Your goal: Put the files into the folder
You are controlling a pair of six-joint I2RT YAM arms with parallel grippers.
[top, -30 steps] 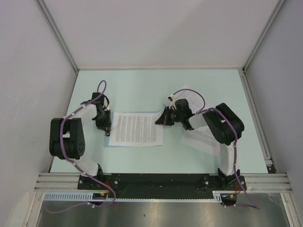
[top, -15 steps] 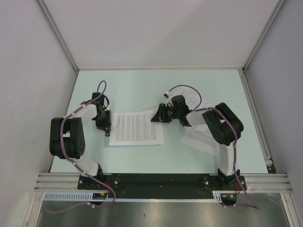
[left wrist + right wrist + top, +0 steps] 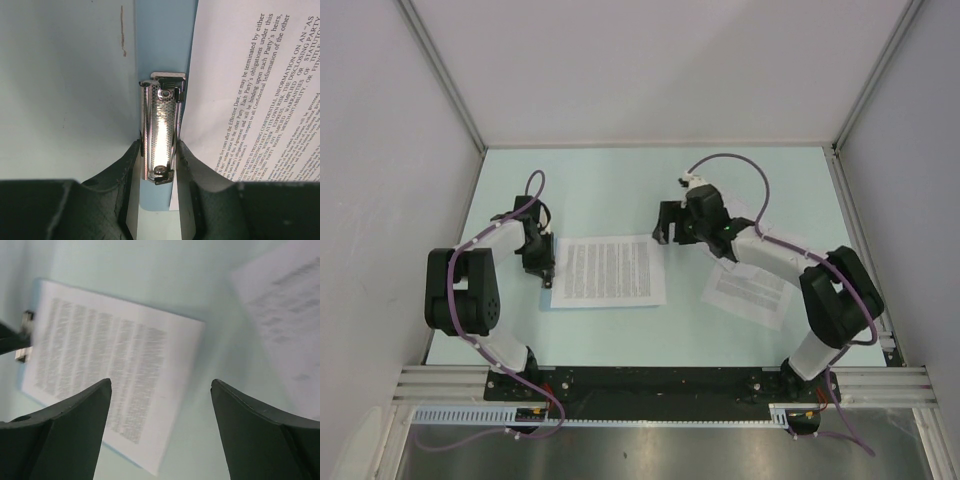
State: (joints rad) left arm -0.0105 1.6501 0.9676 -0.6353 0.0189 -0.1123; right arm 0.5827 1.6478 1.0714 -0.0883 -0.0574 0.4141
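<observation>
The left gripper (image 3: 159, 150) pinches the clip (image 3: 161, 120), right gripper (image 3: 161, 385) gapes wide, empty. I'd grab that loose sheet (image 3: 748, 293) by its edge.

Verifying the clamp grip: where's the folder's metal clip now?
Centre of the left wrist view: the metal clip sits between the fingers of the left gripper, on the folder, directly left of the printed sheet.

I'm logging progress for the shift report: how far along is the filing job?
Done: one sheet lies on the folder.
In hand: the left gripper pinches the folder's clip; whether the sheet's edge sits under it is unclear. The right gripper hangs open and empty above the table.
Left: more loose sheets lie on the right side, off the folder.
</observation>
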